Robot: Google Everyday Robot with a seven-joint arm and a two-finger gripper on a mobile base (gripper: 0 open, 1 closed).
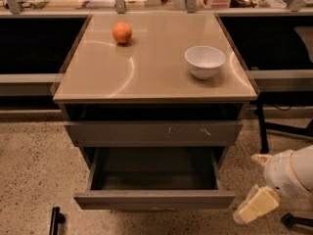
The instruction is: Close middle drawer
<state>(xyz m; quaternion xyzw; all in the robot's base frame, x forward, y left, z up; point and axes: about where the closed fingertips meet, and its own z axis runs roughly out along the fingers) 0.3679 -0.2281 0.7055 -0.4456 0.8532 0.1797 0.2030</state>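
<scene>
Desk (pixel 98 77): beige top over a grey drawer unit, standing on a speckled floor.

Orange (pixel 122 33): on the desk top, far left.

White bowl (pixel 205 61): upright on the desk top, right side, well apart from the orange.

Upper drawer front (pixel 154 133): grey with white scratch marks right of centre, directly under the top.

Middle drawer (pixel 154 199): below the scratched front, pulled well out toward the near side. It has a dark interior and a plain flat front with faint pale scuffs on the lower edge.

My pincer (pixel 257 182): low at the near right, just beside the middle drawer's right front corner and not touching it. My two pale fingers (pixel 255 207) are spread apart and I grasp nothing.
</scene>
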